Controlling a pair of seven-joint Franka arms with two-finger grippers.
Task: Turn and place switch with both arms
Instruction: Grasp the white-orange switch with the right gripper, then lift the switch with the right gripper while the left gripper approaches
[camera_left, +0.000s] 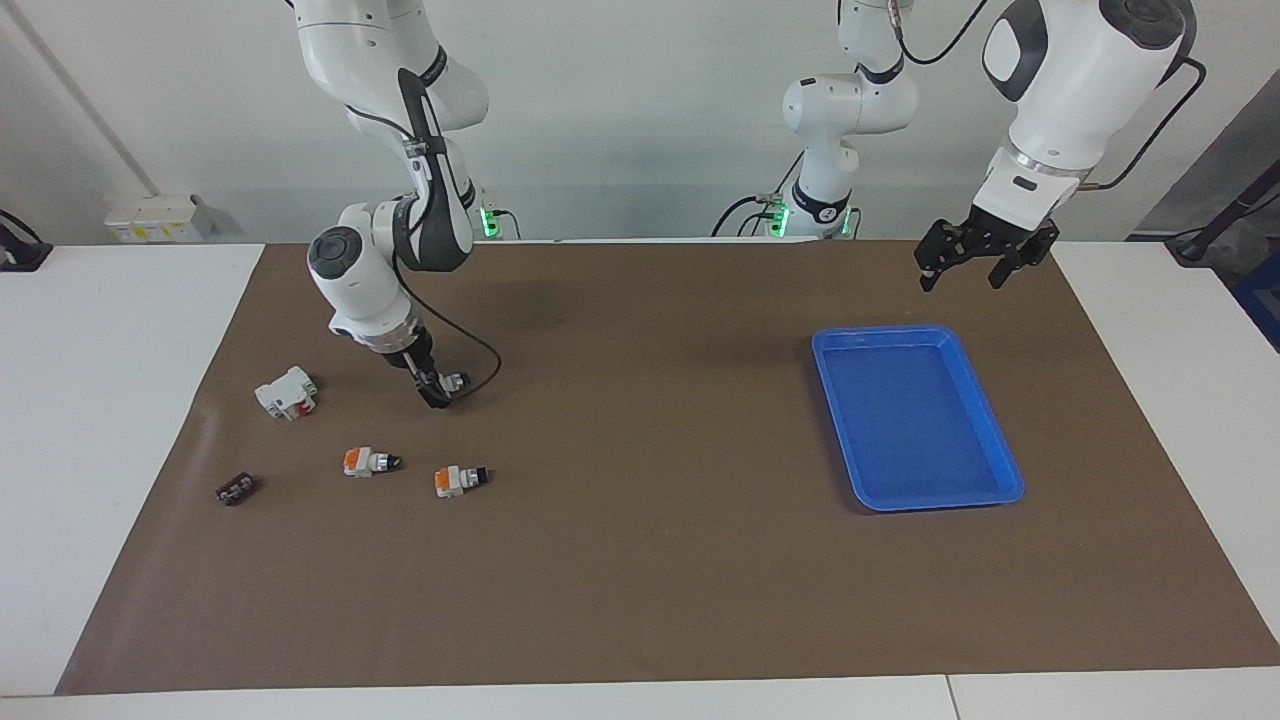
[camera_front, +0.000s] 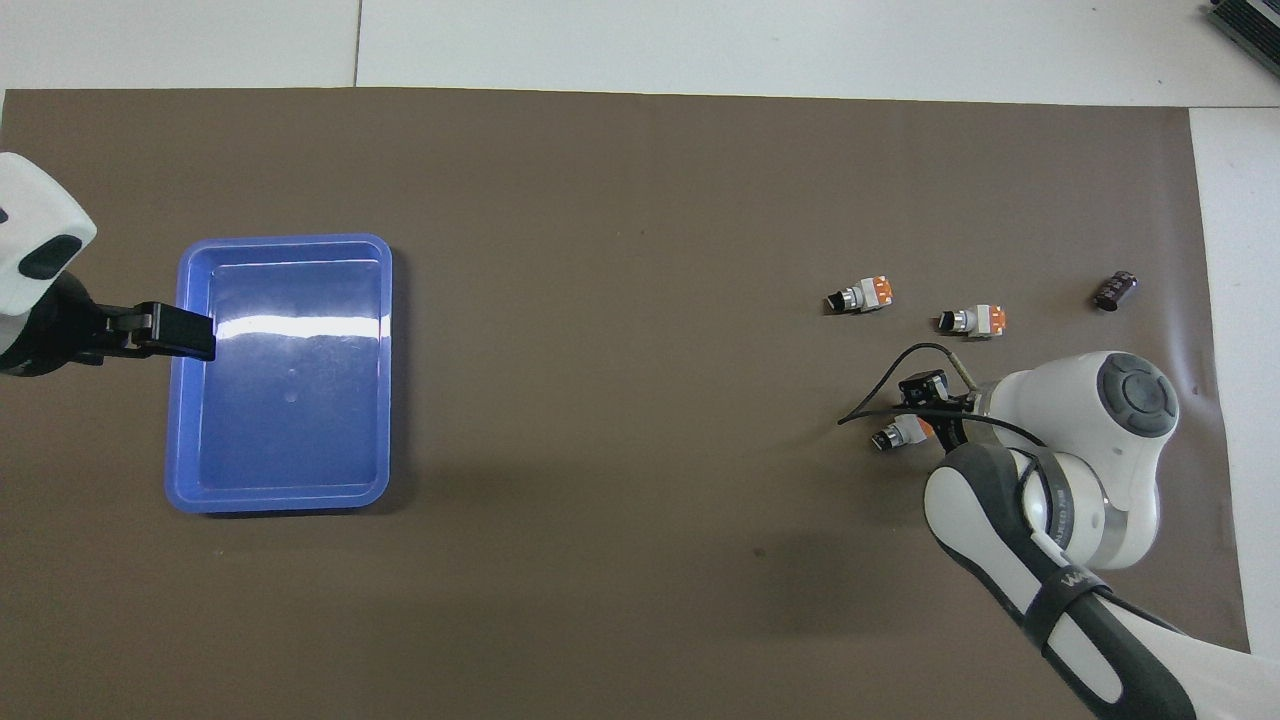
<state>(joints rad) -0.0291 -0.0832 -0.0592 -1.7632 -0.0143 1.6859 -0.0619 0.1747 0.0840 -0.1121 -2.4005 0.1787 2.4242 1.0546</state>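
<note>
The brown mat (camera_left: 640, 580) fills most of the facing view. The right arm (camera_left: 365, 280) is seen bent down in the upper part of that view, at its own end of the table. The left arm (camera_left: 1060, 90) waits in the upper corner at the other end. The blue tray (camera_left: 1003, 470) lies mid-frame below the left arm and nothing is seen in it. The left gripper (camera_left: 985, 262) is held spread open and empty over the mat, just above the tray's upper edge in the frame.

The white block with red (camera_left: 287, 392) lies at mid-height toward the right arm's end. Two other switches (camera_left: 370, 461) (camera_left: 460, 480) lie side by side lower in the frame. The small dark piece (camera_left: 237, 489) lies lowest and nearest that edge.

The right gripper (camera_left: 437, 392) is lowered to the mat with its fingers wide apart. The orange end of the switch (camera_left: 455, 381) appears to be straddled; nothing is gripped or lifted.

The switch is judged light, rigid and hard-shelled, so it is likely to skid or roll on its round knob if nudged. A hold across the squarer white body near the orange cap is judged best, with the black knob left free for the other gripper.
</note>
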